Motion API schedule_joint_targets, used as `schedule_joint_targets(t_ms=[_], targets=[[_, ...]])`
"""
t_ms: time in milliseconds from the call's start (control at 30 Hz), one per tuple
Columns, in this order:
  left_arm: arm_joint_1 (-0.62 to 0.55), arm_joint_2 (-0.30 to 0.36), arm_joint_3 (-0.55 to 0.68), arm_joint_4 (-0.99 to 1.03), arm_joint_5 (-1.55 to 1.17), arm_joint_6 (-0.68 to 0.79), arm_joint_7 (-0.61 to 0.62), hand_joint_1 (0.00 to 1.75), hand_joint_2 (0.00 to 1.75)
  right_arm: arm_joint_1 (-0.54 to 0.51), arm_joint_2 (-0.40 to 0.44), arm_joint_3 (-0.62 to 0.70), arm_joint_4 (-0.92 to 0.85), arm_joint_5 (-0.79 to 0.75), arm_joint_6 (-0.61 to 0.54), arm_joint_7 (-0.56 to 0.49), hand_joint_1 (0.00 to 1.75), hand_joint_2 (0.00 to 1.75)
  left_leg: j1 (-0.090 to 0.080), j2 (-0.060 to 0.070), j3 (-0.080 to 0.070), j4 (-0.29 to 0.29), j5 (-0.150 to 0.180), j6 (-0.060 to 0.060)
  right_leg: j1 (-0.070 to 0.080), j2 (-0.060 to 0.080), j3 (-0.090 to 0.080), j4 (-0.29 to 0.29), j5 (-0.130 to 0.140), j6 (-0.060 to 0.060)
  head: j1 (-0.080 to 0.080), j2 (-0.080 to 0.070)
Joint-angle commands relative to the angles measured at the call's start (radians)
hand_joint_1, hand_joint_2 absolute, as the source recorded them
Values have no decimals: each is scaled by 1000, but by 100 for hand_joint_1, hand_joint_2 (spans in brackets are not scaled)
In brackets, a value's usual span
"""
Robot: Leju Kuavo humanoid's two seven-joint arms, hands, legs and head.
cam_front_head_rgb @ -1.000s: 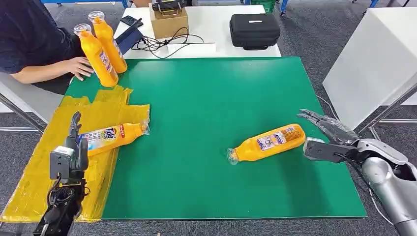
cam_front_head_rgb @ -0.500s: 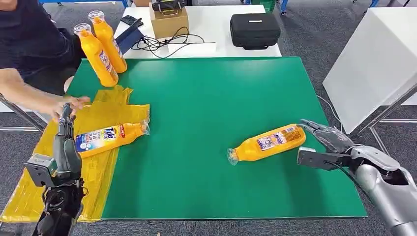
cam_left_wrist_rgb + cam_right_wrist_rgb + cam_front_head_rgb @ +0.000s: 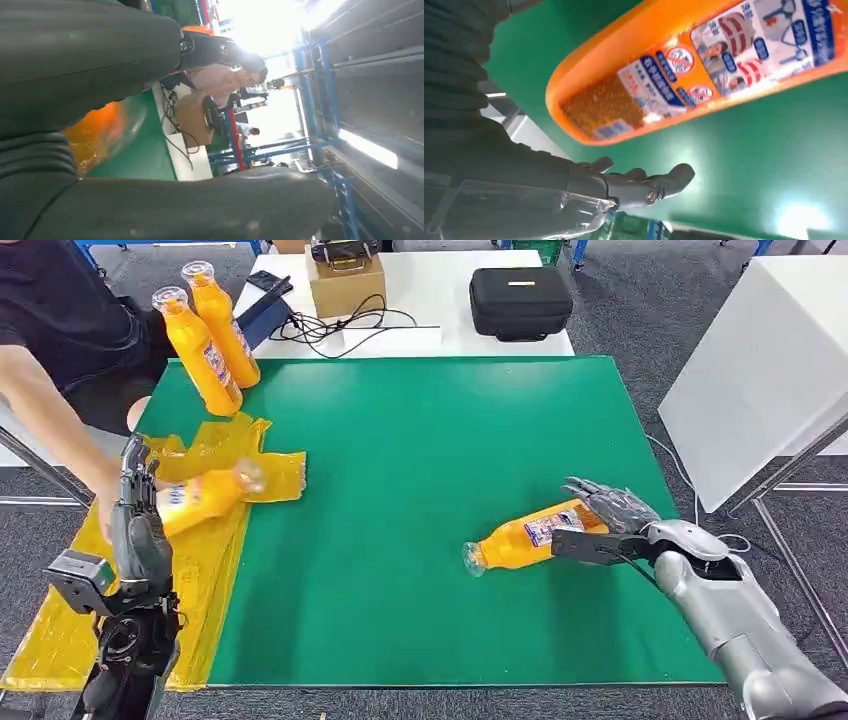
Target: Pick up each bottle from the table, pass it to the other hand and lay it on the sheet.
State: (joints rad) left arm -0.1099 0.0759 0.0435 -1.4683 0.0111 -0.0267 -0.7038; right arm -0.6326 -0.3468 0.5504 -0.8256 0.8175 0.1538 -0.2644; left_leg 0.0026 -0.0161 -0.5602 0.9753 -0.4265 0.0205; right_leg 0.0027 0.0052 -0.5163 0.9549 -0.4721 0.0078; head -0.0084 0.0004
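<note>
right hand (image 3: 612,520): fingers spread, empty, straddling base of orange bottle (image 3: 525,537) | bottle lying near-right on green mat (image 3: 420,440), cap pointing left | left hand (image 3: 135,530): grip unclear

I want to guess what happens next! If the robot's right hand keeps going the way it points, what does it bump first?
Most likely the base of the orange bottle lying on the green table. The right hand is open and already around that end.
</note>
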Motion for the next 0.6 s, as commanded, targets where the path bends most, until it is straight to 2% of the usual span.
schedule_joint_targets(t_ms=[33,167,200,233,600], targets=[[-82,-23,-42,81,21,-6,6,0,0,-59,67,96,267,43,-26,28,0,175,1,1,3,-1,-1,0,1,0,3,-2,0,1,0,0],[-74,-31,-32,64,35,-5,6,0,0,-90,121,146,416,101,-24,69,0,175,1,1,4,-1,-1,-1,1,0,4,-3,0,1,0,0],[-73,-31,-28,61,37,-6,6,0,0,-92,127,160,441,118,-26,80,80,175,1,1,5,-1,-1,-1,1,-1,6,-4,0,1,0,0],[-70,-32,-25,57,32,1,6,0,0,-93,131,169,461,130,-29,91,175,175,2,2,5,-1,-1,-1,2,-1,6,-4,1,1,0,0],[-77,-50,-9,65,30,10,6,0,0,-96,141,158,486,131,-52,88,175,175,2,0,10,-1,1,-1,2,-2,11,-4,1,1,0,0]])
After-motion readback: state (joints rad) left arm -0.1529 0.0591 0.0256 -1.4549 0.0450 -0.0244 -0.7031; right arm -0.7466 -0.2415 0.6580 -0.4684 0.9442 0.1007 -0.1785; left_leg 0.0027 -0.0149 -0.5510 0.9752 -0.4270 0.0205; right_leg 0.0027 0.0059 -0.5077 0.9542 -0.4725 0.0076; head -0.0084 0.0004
